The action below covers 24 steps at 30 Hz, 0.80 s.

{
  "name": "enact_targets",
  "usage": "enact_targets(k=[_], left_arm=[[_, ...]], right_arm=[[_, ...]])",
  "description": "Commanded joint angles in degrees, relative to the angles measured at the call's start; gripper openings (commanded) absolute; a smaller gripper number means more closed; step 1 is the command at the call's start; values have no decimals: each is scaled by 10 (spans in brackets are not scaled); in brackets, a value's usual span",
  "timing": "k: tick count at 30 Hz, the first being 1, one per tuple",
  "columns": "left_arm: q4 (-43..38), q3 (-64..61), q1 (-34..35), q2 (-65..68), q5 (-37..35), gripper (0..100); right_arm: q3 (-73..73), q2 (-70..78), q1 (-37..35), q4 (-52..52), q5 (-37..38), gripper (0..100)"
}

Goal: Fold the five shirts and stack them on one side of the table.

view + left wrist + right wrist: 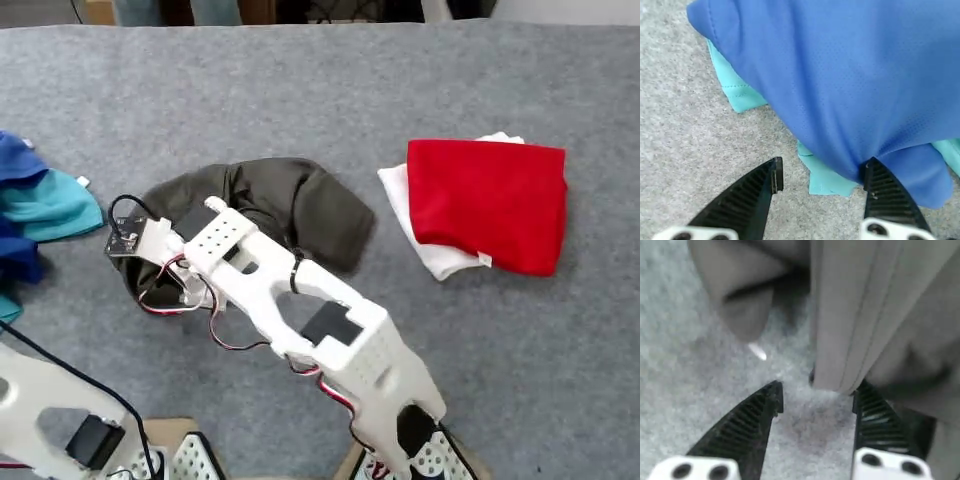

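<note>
The grey table carries all five shirts, and I judge I'm on the third. The dark olive shirt lies bunched in the middle of the table under my right arm, not yet flat, let alone folded. Off to one side the red shirt sits folded on top of the folded white shirt, so that is my stack, with two done. At the opposite edge the blue shirt lies loose over the teal shirt, both waiting.

My right fingers are spread just above the table, with a hanging fold of the olive shirt between them, close against one finger. My left fingers are spread too. One tip touches the blue shirt's lower edge, and a teal corner lies between them.

Next, I think, the right fingers must close on that olive fold and draw it out flat. The fold looks several layers thick, so I'd want the pinch low and firm, or part of it may slip free.

The table's covering is a felt-like grey cloth, likely to drag on fabric pulled across it. Beyond the far edge I see a narrow strip of room with some brown wood.
</note>
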<state>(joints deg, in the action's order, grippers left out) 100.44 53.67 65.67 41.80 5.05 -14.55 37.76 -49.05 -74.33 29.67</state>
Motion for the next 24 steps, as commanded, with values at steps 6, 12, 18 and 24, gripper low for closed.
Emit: enact_targets(k=[6, 12, 18, 24], left_arm=[[2, 0, -5, -35, 6, 278], [2, 0, -6, -35, 6, 278], [2, 0, -6, -35, 6, 278], [2, 0, -4, -35, 7, 278]], right_arm=[[-98, 24, -2, 8, 1, 240], [-107, 25, 3, 12, 3, 204], [-109, 48, 32, 25, 0, 35], [-126, 38, 63, -17, 1, 18]])
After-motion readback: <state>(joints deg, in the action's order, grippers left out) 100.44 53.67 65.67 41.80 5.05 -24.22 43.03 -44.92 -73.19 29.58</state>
